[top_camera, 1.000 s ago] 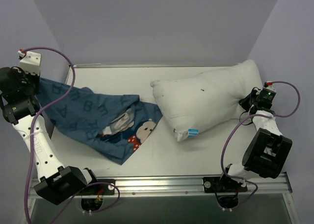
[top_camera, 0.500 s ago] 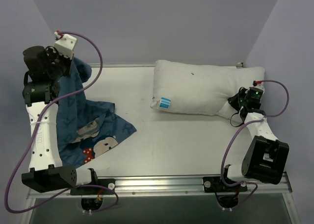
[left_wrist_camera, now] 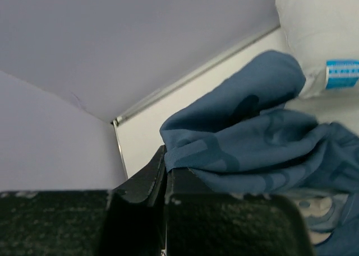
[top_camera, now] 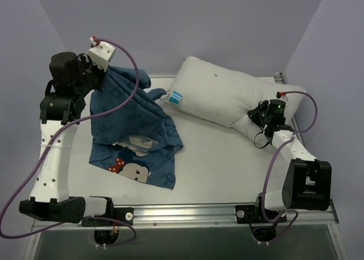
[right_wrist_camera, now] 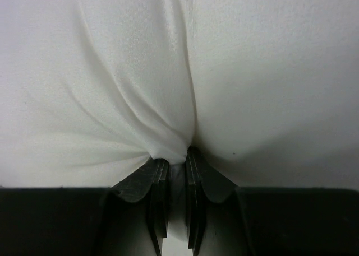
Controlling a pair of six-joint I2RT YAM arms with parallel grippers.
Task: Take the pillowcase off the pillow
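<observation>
Left gripper [left_wrist_camera: 166, 172] is clamping tight on the pillowcase [top_camera: 133, 135] edge, holding it raised so the cloth is draping onto the desk [top_camera: 227, 163], fully off the pillow [top_camera: 219, 95], while right gripper [right_wrist_camera: 176, 162] is pinching a pillow fold closed, seemingly anchoring it at far right.

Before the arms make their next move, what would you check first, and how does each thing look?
1. Left gripper shut on the pillowcase: ok, blue fabric is pinched between its fingers.
2. Right gripper shut on the pillow: ok, white cloth bunches in its jaws.
3. Pillow out of the pillowcase: ok, no blue wraps it and its tag shows.
4. Pillowcase apart from the pillow's tagged corner: cannot tell, a fold hangs close beside it.
5. Pillowcase lifted off the table: not ok, its lower part lies there.
</observation>
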